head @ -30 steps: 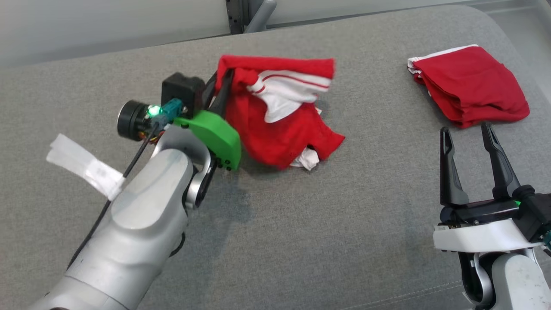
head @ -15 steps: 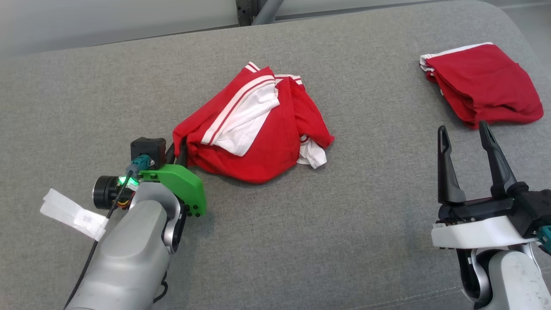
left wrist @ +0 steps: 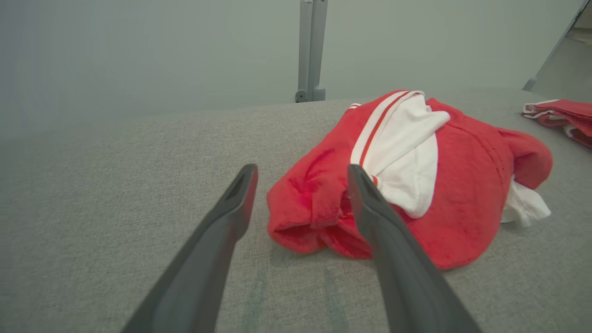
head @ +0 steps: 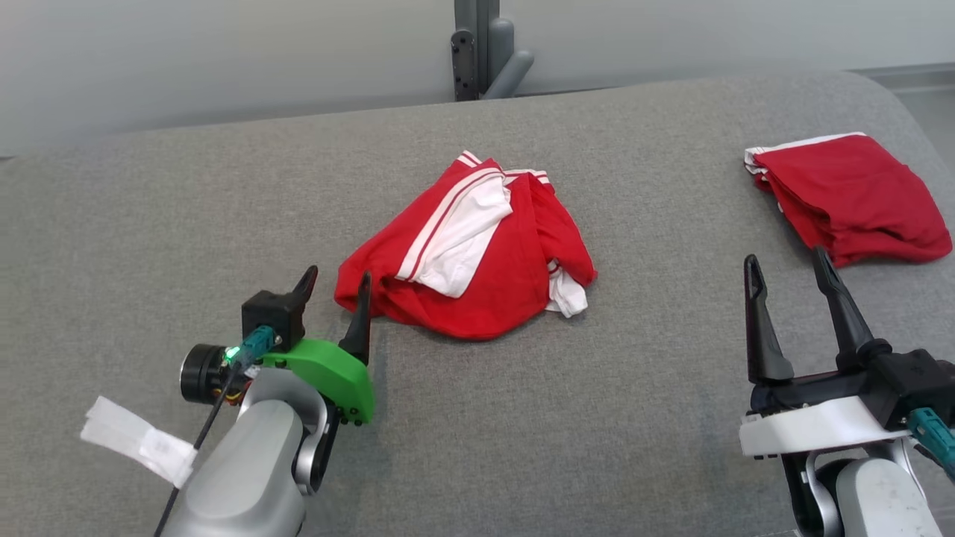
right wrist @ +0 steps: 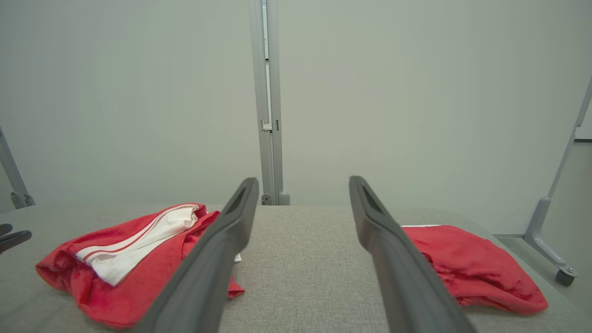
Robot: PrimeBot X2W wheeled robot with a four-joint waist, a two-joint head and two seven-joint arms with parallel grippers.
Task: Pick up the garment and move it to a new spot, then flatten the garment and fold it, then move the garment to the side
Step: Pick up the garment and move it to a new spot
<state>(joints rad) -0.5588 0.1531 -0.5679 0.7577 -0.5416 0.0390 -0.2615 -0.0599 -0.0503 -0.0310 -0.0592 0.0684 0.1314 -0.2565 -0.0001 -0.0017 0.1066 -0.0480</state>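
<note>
- The garment (head: 477, 276) lies in a loose heap near the middle of the grey tabletop (head: 559, 432), free of both tools.
- It is red, with a white panel and white stripes turned up on top and a small white flap poking out at its right edge.
- The left tool (head: 337, 276) stands open at the heap's near-left corner, with nothing between its fingers.
- Its right finger (head: 361, 313) sits right at the garment's edge; I cannot tell if it touches the cloth.
- In the left wrist view, the left tool (left wrist: 300, 171) points over the tabletop (left wrist: 115, 185), and the garment (left wrist: 462, 185) fills the space ahead and to the right of it, with its rolled red hem nearest.
- The right tool (head: 785, 259) is spread wide and empty, well apart from the heap, low at the right.
- A folded garment (head: 850, 198), also red with a white edge, lies at the far right of the tabletop, just beyond the right tool's tips.
- From the right wrist, the right tool (right wrist: 303, 181) frames bare tabletop (right wrist: 300, 259), with the garment (right wrist: 129, 259) to its left and the folded garment (right wrist: 467, 268) to its right.
- A grey post (head: 477, 52) stands behind the far edge, against a pale wall (head: 224, 60).
- A white tag (head: 134, 440) hangs from the left arm's cable.
</note>
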